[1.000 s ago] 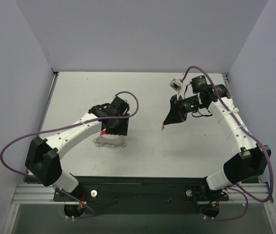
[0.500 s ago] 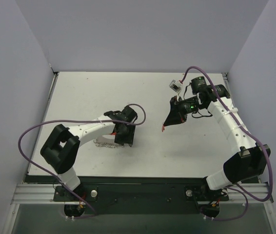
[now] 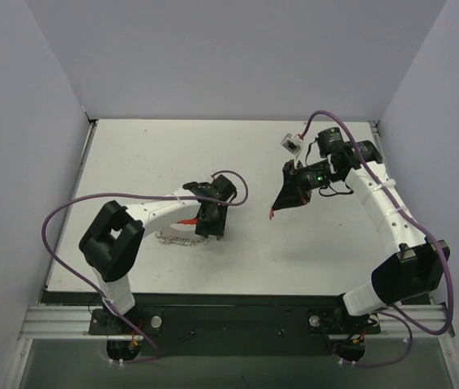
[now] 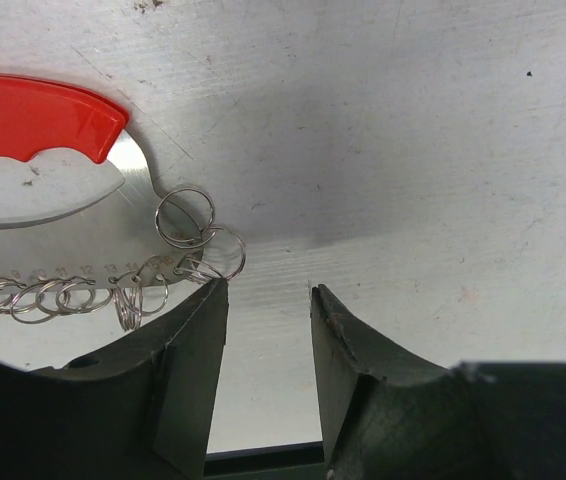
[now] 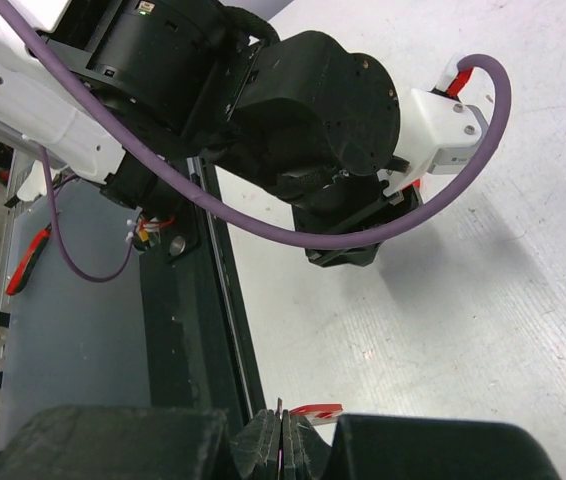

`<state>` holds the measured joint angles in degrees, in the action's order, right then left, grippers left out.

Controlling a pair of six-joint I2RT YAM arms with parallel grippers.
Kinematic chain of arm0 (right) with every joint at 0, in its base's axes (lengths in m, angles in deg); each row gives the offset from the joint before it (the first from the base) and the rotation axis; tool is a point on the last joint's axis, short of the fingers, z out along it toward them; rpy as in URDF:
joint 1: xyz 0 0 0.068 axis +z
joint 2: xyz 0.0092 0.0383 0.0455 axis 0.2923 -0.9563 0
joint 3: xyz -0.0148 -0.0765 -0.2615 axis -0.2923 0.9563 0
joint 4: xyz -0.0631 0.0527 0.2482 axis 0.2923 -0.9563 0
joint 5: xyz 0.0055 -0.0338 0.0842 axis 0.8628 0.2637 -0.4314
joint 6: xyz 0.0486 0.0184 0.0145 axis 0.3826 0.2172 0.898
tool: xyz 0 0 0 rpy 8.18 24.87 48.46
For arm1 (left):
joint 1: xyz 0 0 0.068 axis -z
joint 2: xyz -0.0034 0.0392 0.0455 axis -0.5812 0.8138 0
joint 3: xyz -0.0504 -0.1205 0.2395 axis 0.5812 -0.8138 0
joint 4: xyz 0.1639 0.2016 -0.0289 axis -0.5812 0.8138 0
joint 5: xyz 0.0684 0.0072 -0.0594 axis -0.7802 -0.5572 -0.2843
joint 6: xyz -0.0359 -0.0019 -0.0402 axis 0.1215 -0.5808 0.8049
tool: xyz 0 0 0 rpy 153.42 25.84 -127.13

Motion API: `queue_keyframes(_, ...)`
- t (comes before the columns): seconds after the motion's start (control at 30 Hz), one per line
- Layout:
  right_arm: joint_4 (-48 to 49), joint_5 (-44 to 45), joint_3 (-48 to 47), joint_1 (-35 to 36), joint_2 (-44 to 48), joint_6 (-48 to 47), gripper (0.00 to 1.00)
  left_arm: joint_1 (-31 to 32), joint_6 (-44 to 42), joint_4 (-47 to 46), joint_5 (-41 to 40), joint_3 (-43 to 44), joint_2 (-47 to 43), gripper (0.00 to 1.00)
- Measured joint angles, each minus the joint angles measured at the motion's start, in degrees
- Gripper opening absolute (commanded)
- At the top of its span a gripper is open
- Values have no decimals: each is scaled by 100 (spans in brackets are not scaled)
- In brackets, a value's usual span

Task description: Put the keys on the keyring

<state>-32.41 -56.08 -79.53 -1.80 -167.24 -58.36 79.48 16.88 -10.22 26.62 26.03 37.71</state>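
Observation:
The keyrings (image 4: 83, 292) are a row of small silver rings hanging from a silver plate. The plate's handle is the red curved band above them. From above, the keyrings (image 3: 179, 239) lie on the table with the handle (image 3: 187, 220) at their top edge. My left gripper (image 4: 268, 290) is open over bare table at the row's right end. Its left fingertip (image 4: 213, 300) is right beside the last rings. My right gripper (image 3: 272, 212) hangs above the table to the right, shut (image 5: 281, 415), a thin sliver at its tips that I cannot identify.
A black rail (image 3: 238, 312) runs along the table's near edge by the arm bases. Grey walls close in the left, back and right sides. In the right wrist view the left arm (image 5: 303, 100) and its purple cable (image 5: 363, 235) fill the upper part.
The left arm folded in and its gripper slid from over the keyrings to their right end, jaws narrowing. The right arm has not moved.

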Motion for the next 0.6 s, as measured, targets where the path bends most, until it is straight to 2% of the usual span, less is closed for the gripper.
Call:
queue_keyframes(0.43, -22, 0, 2, 0, 0, -20, 0, -15, -61, 107, -573, 81, -4, 47)
queue_keyframes(0.6, -26, 0, 0, 0, -2, -31, 0, -304, -186, -358, -444, -262, -236, 48)
